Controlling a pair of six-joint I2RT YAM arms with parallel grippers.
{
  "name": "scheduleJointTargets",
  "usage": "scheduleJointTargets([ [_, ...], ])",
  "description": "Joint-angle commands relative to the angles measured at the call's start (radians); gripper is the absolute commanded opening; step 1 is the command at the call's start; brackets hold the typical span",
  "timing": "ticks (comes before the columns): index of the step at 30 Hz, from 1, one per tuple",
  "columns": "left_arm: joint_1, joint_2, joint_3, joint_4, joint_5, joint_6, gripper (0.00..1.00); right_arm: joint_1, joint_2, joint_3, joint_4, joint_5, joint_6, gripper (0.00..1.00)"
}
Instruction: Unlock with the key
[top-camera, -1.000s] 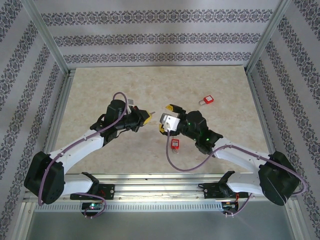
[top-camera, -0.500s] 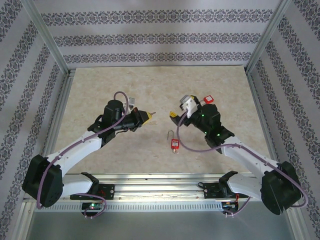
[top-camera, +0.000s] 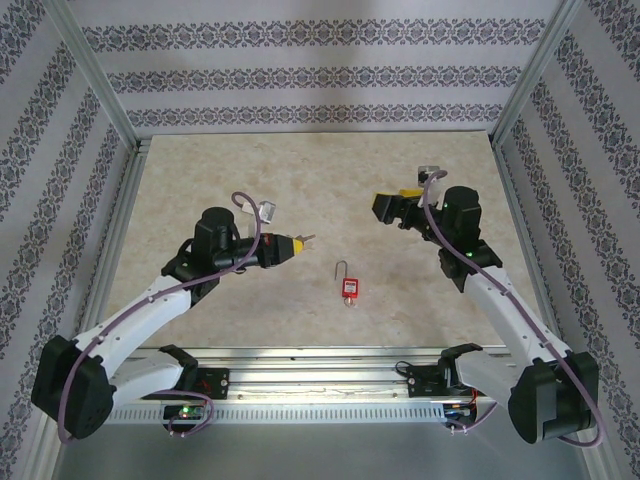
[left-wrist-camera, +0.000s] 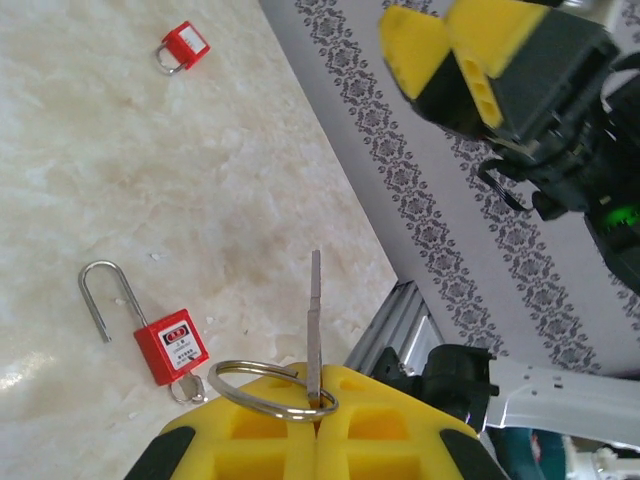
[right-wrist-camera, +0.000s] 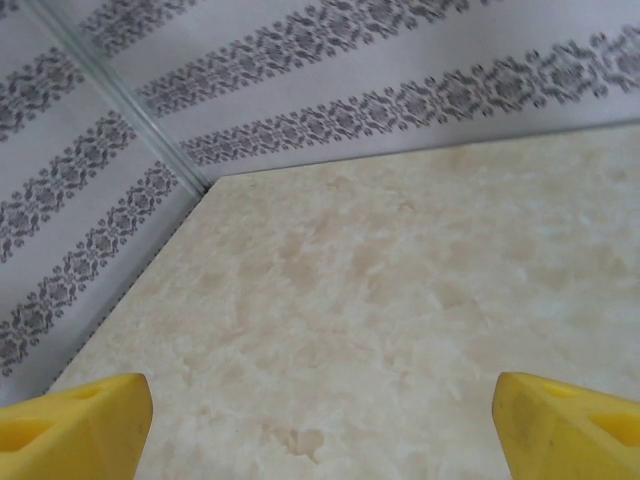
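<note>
Left gripper (top-camera: 291, 246) clamped shut on the key (left-wrist-camera: 315, 310), blade poking out. Right gripper (top-camera: 388, 205) spread wide, empty, upper right. Padlock (top-camera: 349, 286) lies loose mid-frame, unheld — pushing the key in would likely just skid it. Thin pinch — key may twist. Bare table (top-camera: 220, 180) all round; second padlock (left-wrist-camera: 183, 45) well apart.

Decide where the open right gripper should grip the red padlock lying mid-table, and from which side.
Grip the padlock by its red body, probably from straight above, jaws across its two narrow sides: it lies flat, the body is a block, and the shackle is thin and rounded.
</note>
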Motion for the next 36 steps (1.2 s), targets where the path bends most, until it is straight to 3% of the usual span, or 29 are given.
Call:
scheduleJointTargets([
  [1,0.002,-0.031,0.000,-0.050,0.001,0.122,0.00,-0.050,0.013,0.027,-0.080,0.043,0.100,0.88],
  [9,-0.002,-0.076,-0.008,-0.066,-0.041,0.162,0.00,-0.146,0.187,0.188,-0.362,0.198,0.113,0.90],
  [13,-0.004,-0.111,-0.011,-0.084,-0.080,0.187,0.00,-0.200,0.319,0.278,-0.433,0.200,0.136,0.90],
  [20,-0.008,-0.133,-0.007,-0.109,-0.103,0.206,0.00,-0.201,0.551,0.458,-0.518,0.269,0.093,0.90],
  [24,-0.008,-0.148,-0.011,-0.121,-0.119,0.212,0.00,-0.191,0.676,0.567,-0.583,0.308,0.053,0.84],
  [26,-0.008,-0.155,-0.013,-0.127,-0.122,0.215,0.00,-0.176,0.735,0.624,-0.621,0.337,0.031,0.79],
  [30,-0.010,-0.170,-0.023,-0.130,-0.139,0.210,0.00,-0.127,0.824,0.723,-0.666,0.360,0.007,0.60],
  [34,-0.009,-0.191,-0.033,-0.126,-0.157,0.195,0.00,-0.099,0.935,0.842,-0.713,0.354,0.007,0.26],
  [36,-0.009,-0.200,-0.038,-0.129,-0.162,0.191,0.00,-0.091,0.982,0.883,-0.722,0.360,0.010,0.15],
])
